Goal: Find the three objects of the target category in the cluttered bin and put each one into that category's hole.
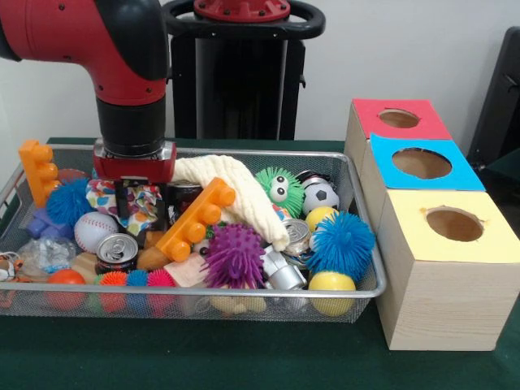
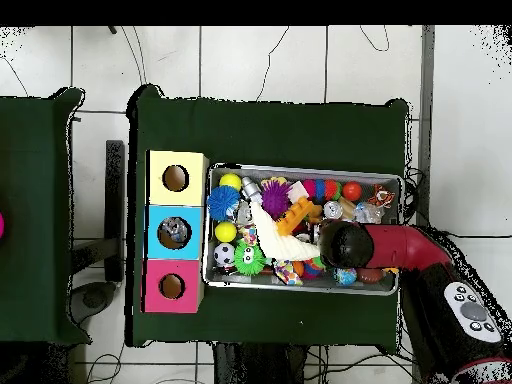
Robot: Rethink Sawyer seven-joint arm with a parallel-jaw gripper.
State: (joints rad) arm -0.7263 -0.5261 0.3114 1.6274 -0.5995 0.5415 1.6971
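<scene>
The wire-mesh bin (image 1: 244,294) is full of mixed toys; it also shows in the overhead view (image 2: 300,168). My gripper (image 1: 145,203) is down inside the bin's left part, open, with its fingers on either side of a patterned soft toy (image 1: 146,201). In the overhead view the arm (image 2: 345,243) hides the gripper. The blue-surround hole (image 1: 421,162) is in the middle box to the right of the bin, and is seen from above in the overhead view (image 2: 174,232).
Round the gripper lie an orange brick (image 1: 195,219), a baseball (image 1: 95,230), a can (image 1: 118,252), a cream knitted cloth (image 1: 236,191) and a blue spiky ball (image 1: 67,201). Red-surround (image 1: 398,119) and yellow-surround (image 1: 453,224) holes flank the blue one.
</scene>
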